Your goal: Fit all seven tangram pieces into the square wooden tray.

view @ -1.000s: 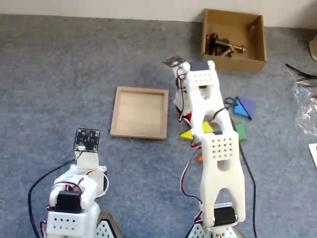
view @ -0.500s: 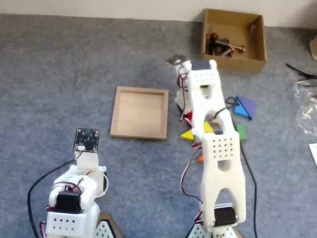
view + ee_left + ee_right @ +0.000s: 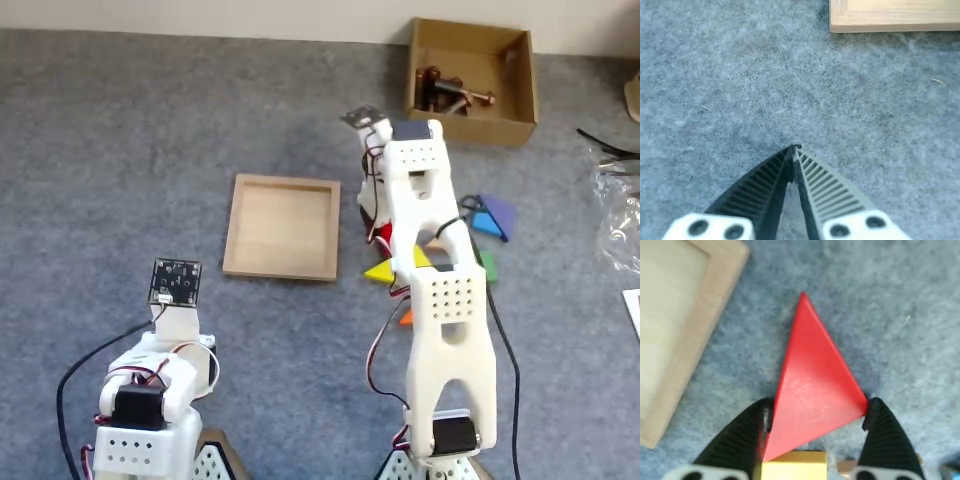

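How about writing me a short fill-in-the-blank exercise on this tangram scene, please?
1. The square wooden tray holds ___ tangram pieces so far.
2. The triangle at the right gripper is coloured ___.
3. The left gripper, over bare carpet, is ___.
Missing words: no; red; shut.

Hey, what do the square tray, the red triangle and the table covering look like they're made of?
Square tray: probably unfinished light wood, pale with faint grain.
Red triangle: smooth, slightly glossy, so plastic or painted wood; can't tell which.
Table covering: grey felt or low carpet, fuzzy fibres.
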Motion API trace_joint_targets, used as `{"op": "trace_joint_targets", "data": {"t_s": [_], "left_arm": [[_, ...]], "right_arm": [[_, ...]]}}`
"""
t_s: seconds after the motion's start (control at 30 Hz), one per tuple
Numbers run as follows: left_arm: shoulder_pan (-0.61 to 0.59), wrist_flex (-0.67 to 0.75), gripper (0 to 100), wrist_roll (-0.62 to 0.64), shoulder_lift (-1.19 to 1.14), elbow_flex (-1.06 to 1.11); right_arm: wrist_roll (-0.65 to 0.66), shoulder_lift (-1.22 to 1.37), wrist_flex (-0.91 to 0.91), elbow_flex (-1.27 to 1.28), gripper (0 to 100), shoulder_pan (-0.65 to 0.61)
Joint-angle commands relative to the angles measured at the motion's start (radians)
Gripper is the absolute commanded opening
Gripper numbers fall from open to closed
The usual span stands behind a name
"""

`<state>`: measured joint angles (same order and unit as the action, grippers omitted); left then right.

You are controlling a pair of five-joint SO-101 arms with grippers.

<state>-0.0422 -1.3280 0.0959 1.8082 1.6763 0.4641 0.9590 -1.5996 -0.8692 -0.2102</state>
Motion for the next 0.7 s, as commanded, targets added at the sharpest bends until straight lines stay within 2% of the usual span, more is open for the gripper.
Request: {"op": "trace_joint_targets", "data": {"t_s": [0.0, 0.13, 0.33, 0.67], "left_arm": [[0.018, 0.003, 1, 0.006, 0.007, 0.019], [0.018, 0.003, 1, 0.006, 0.007, 0.019], [0.018, 0.003, 1, 0.006, 0.007, 0.019], [0.018, 0.003, 1, 0.006, 0.007, 0.019]], "right_arm": [[-0.006, -0.010, 0.001, -0.033, 11.6, -0.012], [-0.005, -0.015, -0.050, -0.048, 11.6, -0.016], [-0.006, -0.013, -0.159, -0.205, 11.6, -0.016], [-0.005, -0.007, -0.160, -0.251, 11.9, -0.018]]}}
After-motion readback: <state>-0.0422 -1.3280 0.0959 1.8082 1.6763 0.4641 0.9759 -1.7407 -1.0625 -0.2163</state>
